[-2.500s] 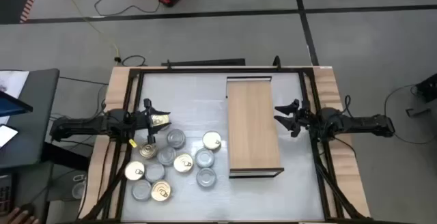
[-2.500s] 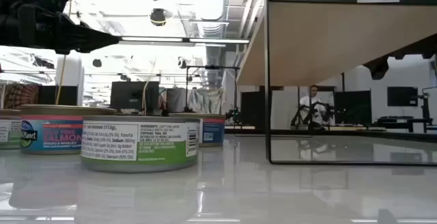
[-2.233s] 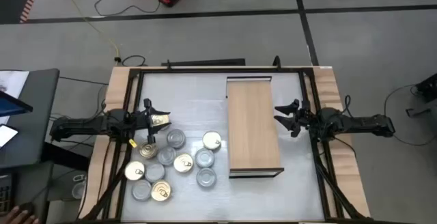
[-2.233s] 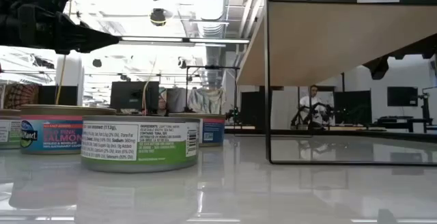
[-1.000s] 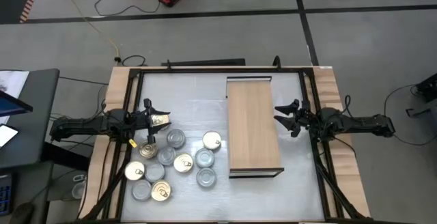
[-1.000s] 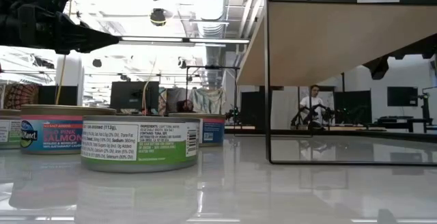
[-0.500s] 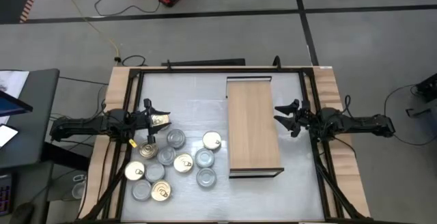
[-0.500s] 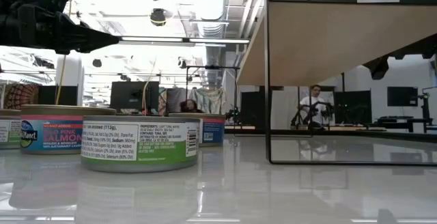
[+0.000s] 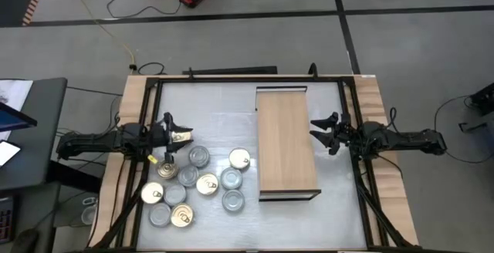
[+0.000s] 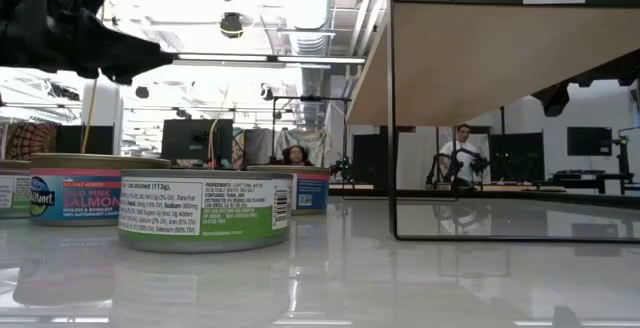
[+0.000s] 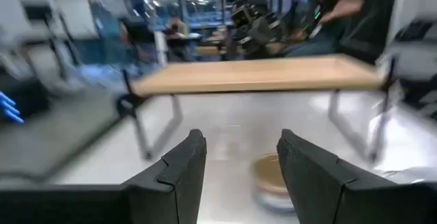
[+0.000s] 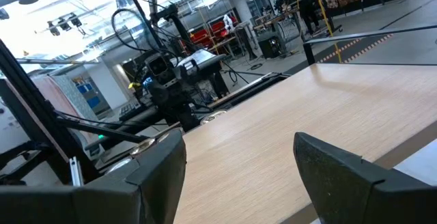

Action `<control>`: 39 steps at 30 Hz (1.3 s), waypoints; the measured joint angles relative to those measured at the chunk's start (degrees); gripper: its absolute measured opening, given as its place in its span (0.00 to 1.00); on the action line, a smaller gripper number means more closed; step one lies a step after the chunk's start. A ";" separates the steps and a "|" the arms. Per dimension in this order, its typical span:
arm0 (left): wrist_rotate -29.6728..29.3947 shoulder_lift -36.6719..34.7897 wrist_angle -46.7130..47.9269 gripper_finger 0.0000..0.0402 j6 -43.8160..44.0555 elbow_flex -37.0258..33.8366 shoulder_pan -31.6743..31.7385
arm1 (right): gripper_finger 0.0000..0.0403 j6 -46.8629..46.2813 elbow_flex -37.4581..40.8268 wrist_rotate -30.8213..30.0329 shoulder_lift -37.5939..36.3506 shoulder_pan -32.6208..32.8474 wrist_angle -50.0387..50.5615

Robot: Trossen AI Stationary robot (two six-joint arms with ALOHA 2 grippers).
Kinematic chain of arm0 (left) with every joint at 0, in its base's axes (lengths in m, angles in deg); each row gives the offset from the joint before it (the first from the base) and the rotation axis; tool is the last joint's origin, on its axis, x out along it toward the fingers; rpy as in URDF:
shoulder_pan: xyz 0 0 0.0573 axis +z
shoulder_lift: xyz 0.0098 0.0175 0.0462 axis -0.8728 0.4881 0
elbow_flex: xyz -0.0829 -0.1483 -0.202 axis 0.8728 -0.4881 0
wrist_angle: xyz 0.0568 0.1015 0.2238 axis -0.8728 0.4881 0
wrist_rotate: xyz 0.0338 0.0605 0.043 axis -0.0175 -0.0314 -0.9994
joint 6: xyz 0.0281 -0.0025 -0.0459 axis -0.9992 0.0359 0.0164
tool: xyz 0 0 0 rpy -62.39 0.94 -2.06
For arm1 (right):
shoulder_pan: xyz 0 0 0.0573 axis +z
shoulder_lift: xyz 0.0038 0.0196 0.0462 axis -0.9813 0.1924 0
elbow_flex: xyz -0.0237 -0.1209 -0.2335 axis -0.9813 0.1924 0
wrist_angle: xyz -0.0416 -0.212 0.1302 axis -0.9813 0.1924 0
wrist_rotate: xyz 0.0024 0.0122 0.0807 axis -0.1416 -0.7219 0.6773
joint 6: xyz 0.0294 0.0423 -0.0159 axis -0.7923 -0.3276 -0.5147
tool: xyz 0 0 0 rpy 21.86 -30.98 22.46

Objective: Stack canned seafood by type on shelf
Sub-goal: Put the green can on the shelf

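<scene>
About a dozen short round tins (image 9: 193,183) stand on their flat bases in a cluster on the table's left near part. Some have gold pull-tab lids and others silver lids. In the low view a green-label tin (image 10: 205,208) and a pink-label tin (image 10: 75,193) stand closest. The shelf (image 9: 287,141), a light-wood board on thin dark legs, stands right of the centre. My left gripper (image 9: 179,143) hovers open just beyond the cluster's far left edge, and a gold-lidded tin (image 11: 273,176) lies ahead of it (image 11: 239,173). My right gripper (image 9: 315,130) hovers open at the shelf's right edge, above the board (image 12: 293,128).
A dark frame and wooden side rails (image 9: 135,106) border the grey-white tabletop. Bare tabletop (image 9: 216,114) lies beyond the tins and under the shelf (image 10: 500,228). In the low view, people and desks show in the room behind (image 10: 460,153).
In the last half second my left gripper has shifted slightly above the tins and turned a little. Its wrist view is blurred. The tins, the shelf and my right gripper have stayed where they were.
</scene>
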 joint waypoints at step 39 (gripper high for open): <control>13.27 7.75 2.93 0.43 3.81 9.94 -1.73 | 0.73 -26.18 0.00 -0.86 0.00 -1.27 -12.88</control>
